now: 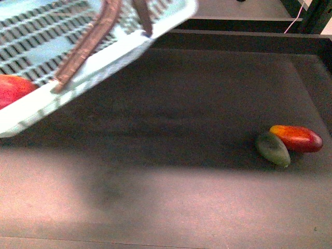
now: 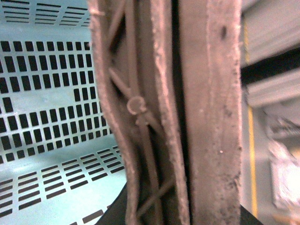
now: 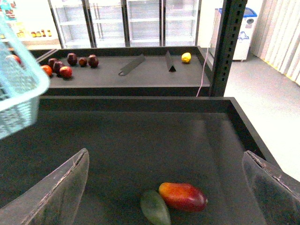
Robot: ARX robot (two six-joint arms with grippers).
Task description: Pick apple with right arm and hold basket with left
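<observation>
apple (image 1: 13, 89) lies in the basket (image 1: 111, 63) at left; two touching mangoes (image 1: 298, 138) at right

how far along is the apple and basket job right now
Mostly done, it seems. The apple already lies inside the basket. In hand: the basket hangs tilted above the table, its handles filling the left wrist view. The right gripper is open and empty near the red mango and green mango. Little looks left.

A mint-green basket (image 1: 31, 31) patterned with rows of dark slots; its 2 handles (image 1: 85, 44) are brown-maroon. A red apple (image 1: 11, 89) with a paler yellowish tinge. A red-orange mango (image 1: 296, 138). A dark green mango (image 1: 273, 149). The table (image 1: 171, 104) is plain charcoal black.
</observation>
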